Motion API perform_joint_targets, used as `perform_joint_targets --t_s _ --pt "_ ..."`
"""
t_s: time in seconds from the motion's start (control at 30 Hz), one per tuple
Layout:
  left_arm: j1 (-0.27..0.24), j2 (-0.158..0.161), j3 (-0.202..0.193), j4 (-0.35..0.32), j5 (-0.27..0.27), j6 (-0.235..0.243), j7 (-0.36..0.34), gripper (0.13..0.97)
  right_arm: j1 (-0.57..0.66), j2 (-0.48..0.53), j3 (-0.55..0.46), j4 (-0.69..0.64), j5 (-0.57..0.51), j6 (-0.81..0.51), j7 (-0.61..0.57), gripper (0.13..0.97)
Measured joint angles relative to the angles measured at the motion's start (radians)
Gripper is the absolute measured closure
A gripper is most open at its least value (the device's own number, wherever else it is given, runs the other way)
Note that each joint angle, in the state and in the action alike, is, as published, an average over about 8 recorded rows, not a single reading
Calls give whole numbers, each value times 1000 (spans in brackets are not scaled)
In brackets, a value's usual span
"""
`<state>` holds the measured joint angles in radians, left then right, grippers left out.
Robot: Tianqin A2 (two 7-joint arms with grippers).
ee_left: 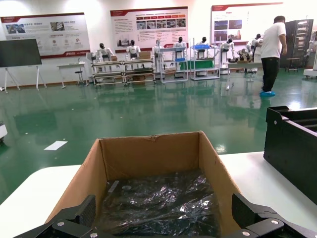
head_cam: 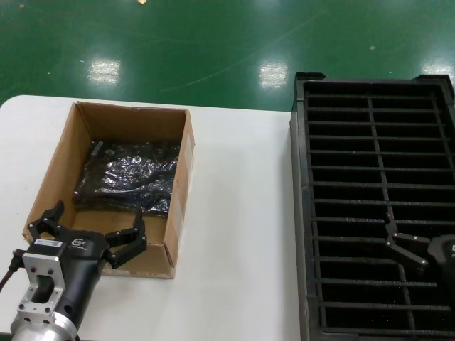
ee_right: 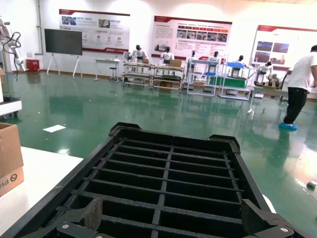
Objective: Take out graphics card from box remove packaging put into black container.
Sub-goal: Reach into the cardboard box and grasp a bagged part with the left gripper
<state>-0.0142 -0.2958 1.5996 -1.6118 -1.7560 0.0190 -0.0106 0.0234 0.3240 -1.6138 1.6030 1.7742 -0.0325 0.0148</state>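
Our left gripper (head_cam: 91, 229) hangs at near edge of box (head_cam: 57, 168), fingers spread wide, holding nothing; packaging (head_cam: 131, 177) lies on box floor, card inside not discernible; our right gripper (head_cam: 419, 259) hovers over black container (head_cam: 300, 213), fingers apart, empty

Box (head_cam: 53, 167): plain brown corrugated card, its contents wrapped in packaging (head_cam: 131, 174) of glossy dark grey-black film flecked with silvery glints. Black container (head_cam: 302, 213): uniform matt black, patterned by a grid of narrow horizontal slots either side of a central rib; table (head_cam: 234, 213): plain white; floor (head_cam: 213, 42): glossy green with pale light reflections. Left gripper (head_cam: 89, 238): black fingers on a black body with a small white logo, mounted to a silver metal wrist; right gripper (head_cam: 416, 252): black.
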Motion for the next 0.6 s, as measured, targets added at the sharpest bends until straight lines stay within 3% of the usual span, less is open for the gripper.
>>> perform_joint_targets --t_s 0.4,0.6 --pt "-2 -1 -3 -1 3 4 4 132 0 0 0 0 0 0 0 129" --pt "-34 -45 1 -2 33 33 43 132 0 0 0 0 0 0 0 129"
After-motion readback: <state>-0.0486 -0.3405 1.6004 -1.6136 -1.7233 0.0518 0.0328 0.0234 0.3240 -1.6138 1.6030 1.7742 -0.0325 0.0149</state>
